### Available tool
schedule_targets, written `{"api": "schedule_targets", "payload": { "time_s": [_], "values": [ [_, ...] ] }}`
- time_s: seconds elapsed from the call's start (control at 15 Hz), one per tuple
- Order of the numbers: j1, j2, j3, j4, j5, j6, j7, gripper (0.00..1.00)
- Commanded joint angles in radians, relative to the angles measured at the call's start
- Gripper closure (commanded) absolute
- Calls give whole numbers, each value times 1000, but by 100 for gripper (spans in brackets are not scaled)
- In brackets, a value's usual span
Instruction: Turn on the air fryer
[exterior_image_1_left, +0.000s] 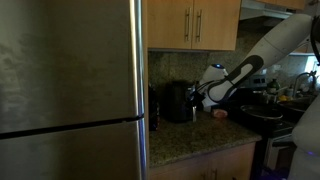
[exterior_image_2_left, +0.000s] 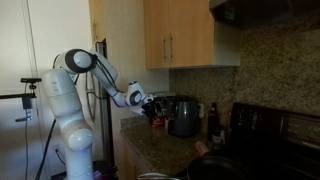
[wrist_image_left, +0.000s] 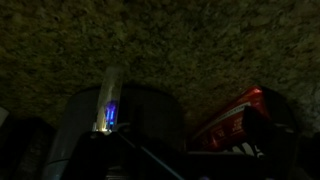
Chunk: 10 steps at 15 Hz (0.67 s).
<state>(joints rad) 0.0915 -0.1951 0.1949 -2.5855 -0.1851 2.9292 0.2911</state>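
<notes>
Pincer (exterior_image_1_left: 198, 99) near air fryer (exterior_image_1_left: 178, 102) (contact unclear)

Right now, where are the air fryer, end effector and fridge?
air fryer (exterior_image_1_left: 179, 103), in an exterior view, front face.
end effector (exterior_image_2_left: 151, 105), in an exterior view, between fingertips.
fridge (exterior_image_1_left: 70, 70), in an exterior view, upper door.

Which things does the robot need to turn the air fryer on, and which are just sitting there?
For the job: squat black boxy air fryer; arm's dark gripper.
Just sitting there: tall steel fridge; wooden wall cabinets; black cooking range.
</notes>
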Motion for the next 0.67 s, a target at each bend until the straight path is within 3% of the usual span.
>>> {"api": "schedule_targets", "payload": {
  "time_s": [0.0,0.07,0.47,0.53,0.6],
  "values": [
    [-151,24,88,-18,-214,140,235,0],
    [-74,20,39,-7,-136,87,147,0],
    [-119,13,63,-10,-190,127,225,0],
    [-42,-92,6,33,-75,14,154,0],
    [-80,-109,21,44,-102,16,201,0]
  ]
}}
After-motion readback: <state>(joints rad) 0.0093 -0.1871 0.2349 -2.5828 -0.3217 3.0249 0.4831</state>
